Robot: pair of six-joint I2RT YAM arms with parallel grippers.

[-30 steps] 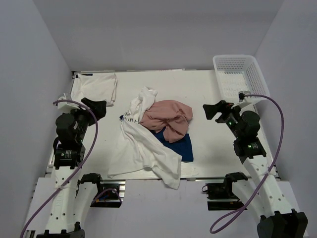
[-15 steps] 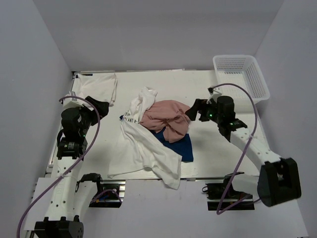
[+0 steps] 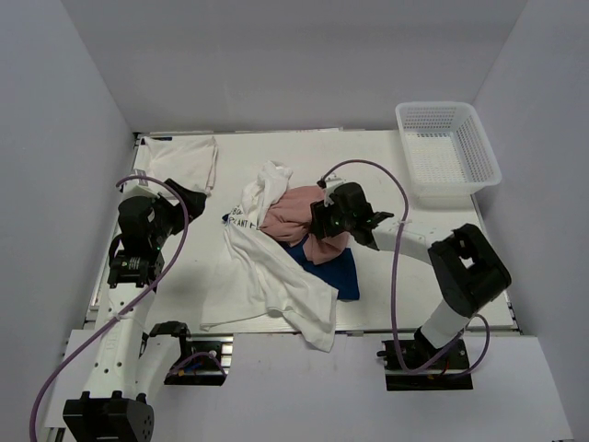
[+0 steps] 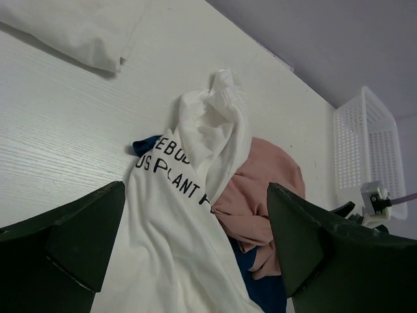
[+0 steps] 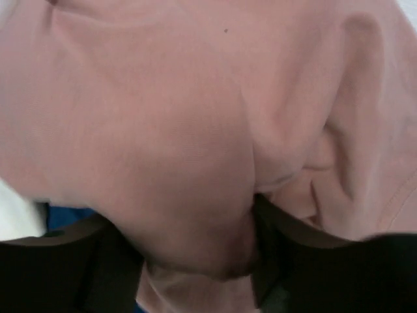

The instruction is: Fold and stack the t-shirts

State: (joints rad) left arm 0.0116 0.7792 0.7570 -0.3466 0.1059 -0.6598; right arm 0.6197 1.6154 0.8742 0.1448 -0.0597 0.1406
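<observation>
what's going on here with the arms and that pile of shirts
The right gripper is down on the heap mid-table, with a fold of the pink t-shirt bulging between its fingers; whether it is clamped is unclear. The left gripper hovers open and empty beside the heap. The lettered white t-shirt and navy t-shirt lie unfolded there, while one folded white t-shirt sits at the far left corner.

Legible marking found on one item only: the white lettered t-shirt. Dark block capitals, two lines, partly lost in folds. Upper line reads "EBO", cut off at both ends. Lower line reads "US PLANT"; the next letter is unclear.
</observation>
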